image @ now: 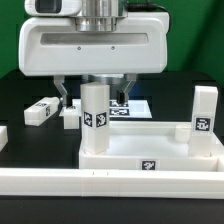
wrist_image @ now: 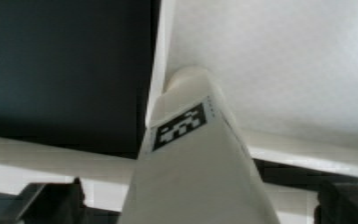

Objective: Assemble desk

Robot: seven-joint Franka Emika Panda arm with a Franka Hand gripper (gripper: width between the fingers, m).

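The desk top is a wide white rimmed tray lying in the middle of the black table. One square white leg stands upright at its corner on the exterior view's left, and a second leg stands at the corner on the right. My gripper hangs over the first leg, open, with a finger on each side and a gap to each. In the wrist view that tagged leg runs up between the dark fingers, touching neither. The tray's floor lies beyond it.
Two loose white legs lie on the table at the exterior view's left. The marker board lies behind the tray. A long white border rail runs along the front.
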